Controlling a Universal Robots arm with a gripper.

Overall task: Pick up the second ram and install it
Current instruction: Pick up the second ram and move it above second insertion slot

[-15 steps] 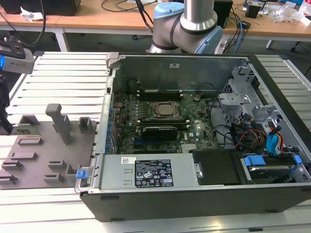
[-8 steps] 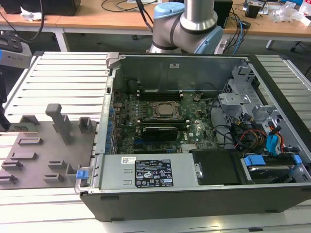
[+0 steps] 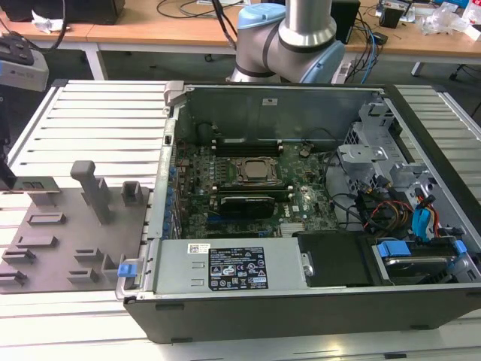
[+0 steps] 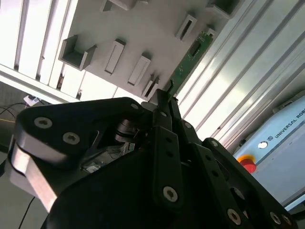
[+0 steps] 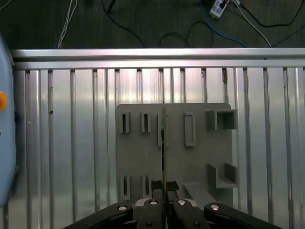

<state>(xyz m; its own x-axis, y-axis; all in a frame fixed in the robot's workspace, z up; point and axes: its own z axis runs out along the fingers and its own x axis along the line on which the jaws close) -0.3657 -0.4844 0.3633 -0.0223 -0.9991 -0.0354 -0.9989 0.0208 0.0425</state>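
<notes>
RAM stick [image 5: 164, 143], thin and green, was clamped at one end between the fingers [image 5: 156, 187] of the end effector [image 5: 164, 186]. In the first wrist view it showed edge-on as a narrow line crossing the grey holder plate [image 5: 200, 157], passing between two of the plate's slotted blocks. In the second wrist view the RAM stick [image 4: 190, 57] showed its flat green face with dark chips. It reached away from the end effector [image 4: 164, 98] across the holder plate [image 4: 143, 28]. Whether its free end touched the plate or hung above it, I could not tell.

The holder plate carried several raised grey blocks and narrow slots, and it lay on the ribbed aluminium counter [image 5: 71, 143]. A pale blue housing [image 4: 281, 157] with a red-orange button [image 4: 245, 162] stood well apart from the plate.

In the exterior view the holder plate [image 3: 52, 241] sat on the counter [image 3: 98, 113] at the exterior view's left. Just beside the plate lay an open computer case [image 3: 301, 323] with its motherboard [image 3: 248, 188] exposed.
</notes>
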